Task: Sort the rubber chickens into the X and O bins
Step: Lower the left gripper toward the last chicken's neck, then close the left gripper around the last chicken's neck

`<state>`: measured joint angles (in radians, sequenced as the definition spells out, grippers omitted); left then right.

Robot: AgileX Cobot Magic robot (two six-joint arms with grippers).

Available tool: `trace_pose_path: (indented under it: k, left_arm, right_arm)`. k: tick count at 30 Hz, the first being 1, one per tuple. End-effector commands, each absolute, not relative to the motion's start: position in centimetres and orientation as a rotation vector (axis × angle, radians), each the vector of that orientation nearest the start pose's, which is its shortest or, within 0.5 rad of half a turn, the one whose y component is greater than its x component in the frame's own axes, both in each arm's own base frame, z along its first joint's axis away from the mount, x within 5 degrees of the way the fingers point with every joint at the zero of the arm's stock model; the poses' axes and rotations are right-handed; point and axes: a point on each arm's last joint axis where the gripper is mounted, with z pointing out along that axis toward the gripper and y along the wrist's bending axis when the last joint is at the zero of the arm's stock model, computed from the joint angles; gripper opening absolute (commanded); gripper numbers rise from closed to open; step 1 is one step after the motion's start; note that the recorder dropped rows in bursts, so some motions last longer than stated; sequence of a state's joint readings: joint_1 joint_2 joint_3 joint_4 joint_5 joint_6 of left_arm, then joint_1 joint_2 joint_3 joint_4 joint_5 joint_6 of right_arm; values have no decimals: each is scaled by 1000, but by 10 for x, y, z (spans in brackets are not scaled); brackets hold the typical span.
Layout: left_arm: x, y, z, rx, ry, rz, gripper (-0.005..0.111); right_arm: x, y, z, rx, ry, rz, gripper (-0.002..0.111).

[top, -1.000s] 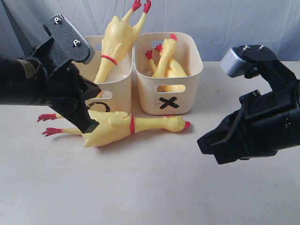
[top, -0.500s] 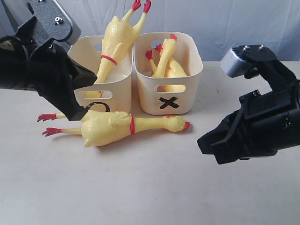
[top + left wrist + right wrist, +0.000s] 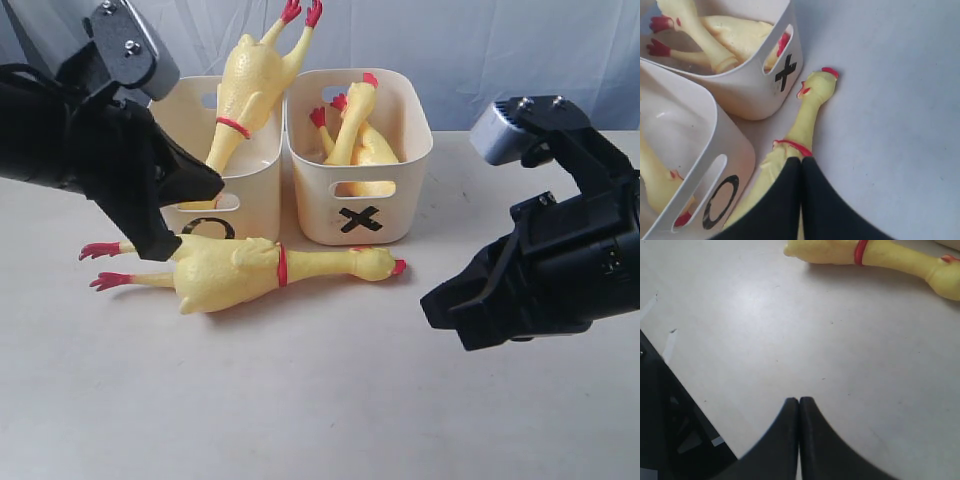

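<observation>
Rubber chicken on table between left claw [image 3: 801, 164] and right claw [image 3: 799, 402], both clenched empty. O bin [image 3: 256, 200]: one chicken [image 3: 245, 90]; X bin [image 3: 400, 200]: two

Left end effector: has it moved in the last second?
Yes. The left end effector lifted up and leftward, away from the lying rubber chicken, judged against the O bin.

"What moved?"

"Only the left gripper [image 3: 162, 246]. Its tip had been high over the back of the lying chicken [image 3: 250, 270]. It rose slightly."

"And the rest of that arm?"

"The wrist swung up and to the left in the exterior view, then came back a little to the right. More of the black mark on the O bin [image 3: 258, 205] showed afterwards."
</observation>
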<state>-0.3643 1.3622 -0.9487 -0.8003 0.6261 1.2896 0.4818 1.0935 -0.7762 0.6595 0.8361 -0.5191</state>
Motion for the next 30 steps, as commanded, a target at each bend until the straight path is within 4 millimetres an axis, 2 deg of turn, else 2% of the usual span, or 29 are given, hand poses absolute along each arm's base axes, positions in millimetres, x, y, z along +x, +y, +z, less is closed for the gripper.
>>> trace_pose_path:
  k: [1,8,13,15,17,19,21,23,27,30]
  left_arm:
    - [267,-142,274,1286,1978,-398,0]
    - [289,-155,260,1400,1976,-414,0]
    - [295,-171,252,1544,1877,-397,0]
    - [298,-178,241,1629,1843,-396,1]
    - [303,-180,229,1644,1853,-387,7]
    - [309,-183,219,1606,1884,-396,19]
    - [314,-190,215,1566,1885,-381,39]
    - [316,-201,211,1563,1865,-346,48]
    - [319,-223,197,1626,1836,-329,48]
    - [326,-226,187,1620,1858,-332,48]
  right_arm:
    - [159,129,290,-833,2389,770,-1]
    - [159,129,290,-833,2389,770,-1]
    - [159,129,290,-833,2389,770,-1]
    - [159,129,290,-833,2389,770,-1]
    - [159,129,290,-833,2389,770,-1]
    - [159,129,290,-833,2389,770,-1]
    - [159,129,290,-833,2389,770,-1]
    - [159,129,290,-833,2389,770,-1]
    - [159,129,290,-833,2389,770,-1]
    - [159,129,290,-831,2389,774,-1]
